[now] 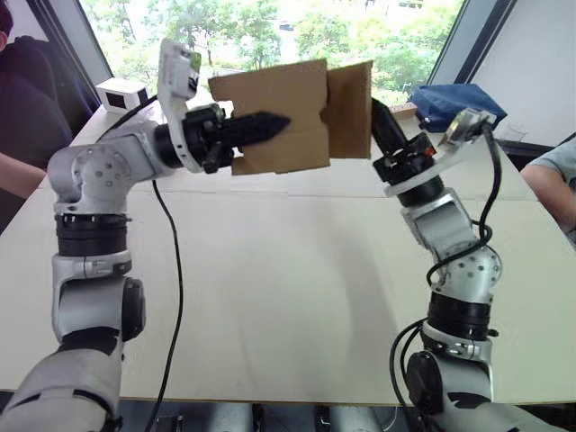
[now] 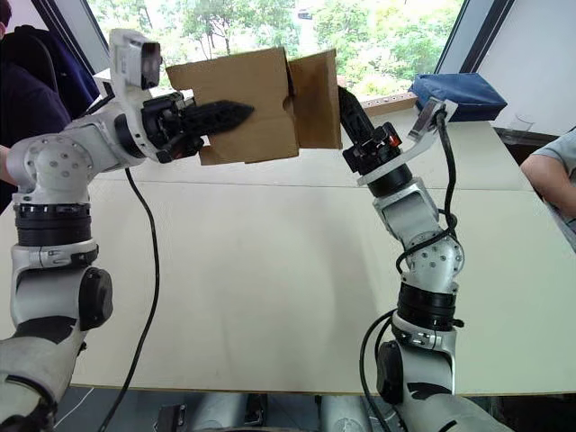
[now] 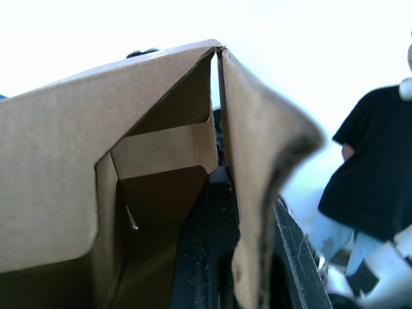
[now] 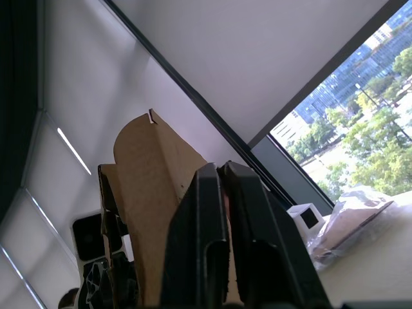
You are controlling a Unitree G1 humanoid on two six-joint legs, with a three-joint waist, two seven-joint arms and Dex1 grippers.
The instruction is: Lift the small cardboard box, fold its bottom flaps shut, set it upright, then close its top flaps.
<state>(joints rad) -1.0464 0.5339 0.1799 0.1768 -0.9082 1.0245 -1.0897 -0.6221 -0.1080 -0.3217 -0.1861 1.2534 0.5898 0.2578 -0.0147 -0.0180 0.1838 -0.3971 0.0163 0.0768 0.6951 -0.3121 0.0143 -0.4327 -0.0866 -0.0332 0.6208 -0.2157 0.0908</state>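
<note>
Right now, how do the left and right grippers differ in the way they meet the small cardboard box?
The left gripper reaches in level from the robot's left, one finger lying across the near face of the small cardboard box; the right gripper rises from below at the box's right end. In the left wrist view, cardboard sits between the left fingers; the right fingers look closed together beside a flap. Both meet the box above the table.
</note>
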